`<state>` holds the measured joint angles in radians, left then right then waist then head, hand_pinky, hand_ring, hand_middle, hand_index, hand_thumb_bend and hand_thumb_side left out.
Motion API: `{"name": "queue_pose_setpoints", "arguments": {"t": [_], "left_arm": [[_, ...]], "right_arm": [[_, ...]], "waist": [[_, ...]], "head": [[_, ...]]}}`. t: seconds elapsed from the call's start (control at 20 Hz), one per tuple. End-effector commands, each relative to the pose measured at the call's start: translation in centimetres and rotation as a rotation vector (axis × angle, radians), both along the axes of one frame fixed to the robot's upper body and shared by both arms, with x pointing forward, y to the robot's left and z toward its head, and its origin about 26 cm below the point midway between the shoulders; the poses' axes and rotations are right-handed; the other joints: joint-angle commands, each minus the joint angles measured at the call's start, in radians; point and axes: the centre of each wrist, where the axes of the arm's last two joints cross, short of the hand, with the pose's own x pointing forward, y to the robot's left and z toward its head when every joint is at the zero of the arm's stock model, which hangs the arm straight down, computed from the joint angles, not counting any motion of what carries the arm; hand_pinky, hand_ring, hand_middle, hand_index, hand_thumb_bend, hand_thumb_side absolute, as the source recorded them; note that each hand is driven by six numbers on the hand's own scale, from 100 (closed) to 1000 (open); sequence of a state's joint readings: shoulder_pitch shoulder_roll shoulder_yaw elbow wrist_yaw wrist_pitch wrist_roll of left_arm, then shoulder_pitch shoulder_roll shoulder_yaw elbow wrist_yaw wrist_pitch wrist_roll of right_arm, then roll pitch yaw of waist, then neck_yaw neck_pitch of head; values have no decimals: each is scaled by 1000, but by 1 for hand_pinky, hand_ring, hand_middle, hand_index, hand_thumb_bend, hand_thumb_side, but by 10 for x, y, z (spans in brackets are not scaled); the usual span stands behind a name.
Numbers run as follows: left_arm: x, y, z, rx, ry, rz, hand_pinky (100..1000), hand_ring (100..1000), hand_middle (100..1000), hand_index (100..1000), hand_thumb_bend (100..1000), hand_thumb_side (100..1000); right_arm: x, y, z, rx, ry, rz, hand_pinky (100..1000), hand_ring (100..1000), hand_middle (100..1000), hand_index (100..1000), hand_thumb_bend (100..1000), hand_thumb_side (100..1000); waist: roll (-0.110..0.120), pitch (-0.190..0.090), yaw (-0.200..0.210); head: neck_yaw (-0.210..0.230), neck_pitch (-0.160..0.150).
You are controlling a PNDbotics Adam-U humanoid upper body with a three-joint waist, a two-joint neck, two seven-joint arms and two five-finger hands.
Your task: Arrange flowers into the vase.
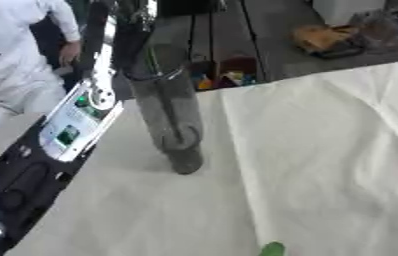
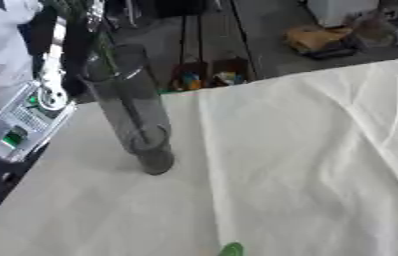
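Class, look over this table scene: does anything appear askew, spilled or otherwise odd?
Nothing is spilled or broken. The tall clear vase appears tilted, but the whole table lies askew too, so that is probably the camera's tilt. A green stem runs inside the vase. One small green bit peeks in at the bottom edge; what it is cannot be told.

I saw a clear, glossy glass vase on a matt, creased white cloth; the arm looked black with silver metal.
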<state>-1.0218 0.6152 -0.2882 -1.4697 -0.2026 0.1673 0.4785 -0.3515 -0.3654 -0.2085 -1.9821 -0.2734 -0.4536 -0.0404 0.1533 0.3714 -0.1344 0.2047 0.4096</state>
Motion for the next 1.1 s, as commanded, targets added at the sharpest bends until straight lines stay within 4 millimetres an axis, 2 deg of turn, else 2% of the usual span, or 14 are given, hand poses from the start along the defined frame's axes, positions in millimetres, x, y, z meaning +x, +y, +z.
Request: {"name": "queue_pose_setpoints", "arguments": {"t": [0.05,1.1], "left_arm": [[-4,2,9,5,-38,-4,742,851,835,877,100,1000],[-3,4,3,89,26,-1,759,874,855,899,100,1000]], "right_arm": [[-3,0,9,-23,-33,-11,784,861,500,825,100,1000],[-3,-1,9,-23,-31,-12,786,862,499,825,100,1000]], "waist": [[-9,-16,2],[-7,-16,3]], "head": [[0,-13],[1,-15]]}}
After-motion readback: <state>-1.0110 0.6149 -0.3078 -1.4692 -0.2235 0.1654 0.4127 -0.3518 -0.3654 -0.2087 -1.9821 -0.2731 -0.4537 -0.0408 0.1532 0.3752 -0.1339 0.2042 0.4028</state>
